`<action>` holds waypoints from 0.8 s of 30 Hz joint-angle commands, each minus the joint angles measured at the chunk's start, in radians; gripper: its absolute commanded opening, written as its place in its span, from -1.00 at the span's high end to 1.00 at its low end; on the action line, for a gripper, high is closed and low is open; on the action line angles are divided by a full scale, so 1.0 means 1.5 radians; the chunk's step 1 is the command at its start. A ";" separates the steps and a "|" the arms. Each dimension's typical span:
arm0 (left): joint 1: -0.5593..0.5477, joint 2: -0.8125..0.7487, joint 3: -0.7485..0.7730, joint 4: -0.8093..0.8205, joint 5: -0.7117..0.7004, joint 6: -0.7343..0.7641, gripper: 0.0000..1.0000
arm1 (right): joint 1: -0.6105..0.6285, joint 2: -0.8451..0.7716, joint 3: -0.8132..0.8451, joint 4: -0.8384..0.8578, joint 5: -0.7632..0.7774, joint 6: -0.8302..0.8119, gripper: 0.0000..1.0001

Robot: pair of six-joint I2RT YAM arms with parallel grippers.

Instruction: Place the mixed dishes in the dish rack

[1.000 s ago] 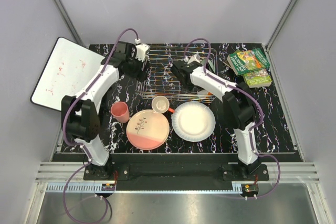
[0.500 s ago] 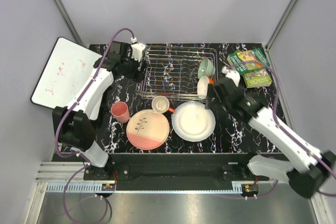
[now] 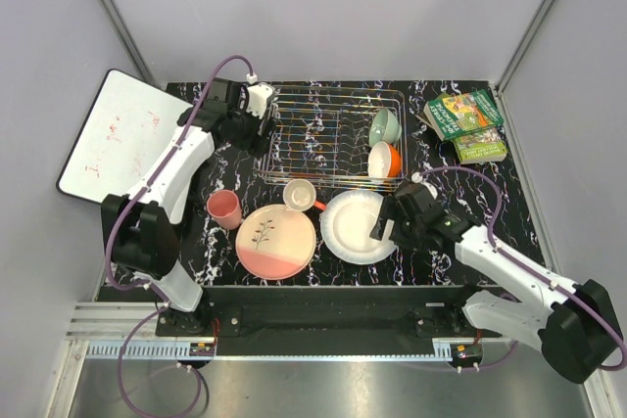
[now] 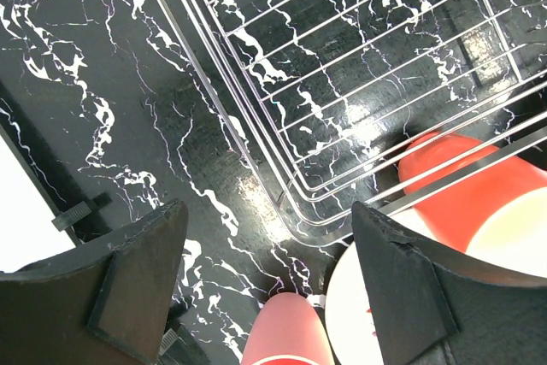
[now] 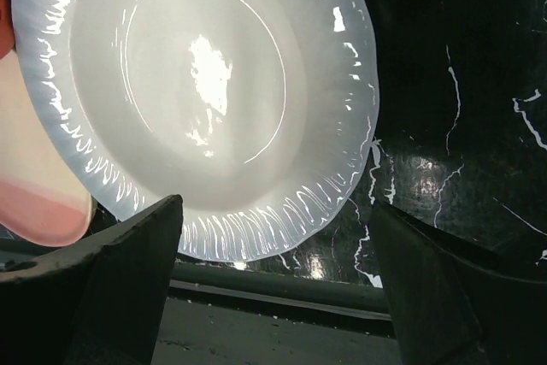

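Note:
The silver wire dish rack (image 3: 328, 134) holds the pale green bowl (image 3: 385, 126) and the orange-and-white bowl (image 3: 383, 160) at its right end. In front of it on the table are the orange mug (image 3: 300, 194), pink cup (image 3: 224, 209), pink sprig plate (image 3: 276, 241) and white plate (image 3: 355, 227). My left gripper (image 3: 257, 136) is open and empty by the rack's left edge; its view shows the rack corner (image 4: 342, 83), the mug (image 4: 461, 190) and the cup (image 4: 286, 335). My right gripper (image 3: 380, 228) is open over the white plate's right rim (image 5: 282, 211), apart from it.
A whiteboard (image 3: 118, 134) lies off the table's left edge. Green-covered books (image 3: 467, 122) lie at the back right corner. The black marbled table (image 3: 490, 212) ends in a metal rail at the front (image 5: 282, 279).
My right arm has swung from the rack's right end forward to the white plate's right edge. The two bowls now show in the rack. My left arm has barely moved.

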 commanded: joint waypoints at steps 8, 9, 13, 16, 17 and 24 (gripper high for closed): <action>0.012 -0.011 0.012 0.004 -0.024 0.012 -0.62 | -0.104 0.064 -0.085 0.171 -0.058 0.093 -0.94; 0.012 -0.015 0.009 0.002 -0.027 0.014 -0.61 | -0.115 0.070 -0.093 0.191 -0.066 0.096 -0.94; 0.013 -0.030 0.006 -0.006 -0.042 0.025 -0.62 | -0.167 0.100 -0.127 0.270 -0.131 0.107 -0.91; 0.013 -0.031 0.009 -0.010 -0.047 0.025 -0.62 | -0.206 0.112 -0.166 0.340 -0.180 0.120 -0.86; 0.013 -0.031 0.010 -0.011 -0.047 0.024 -0.62 | -0.215 0.114 -0.184 0.353 -0.192 0.122 -0.83; 0.013 -0.025 0.011 -0.014 -0.056 0.025 -0.62 | -0.252 0.137 -0.212 0.382 -0.244 0.139 -0.40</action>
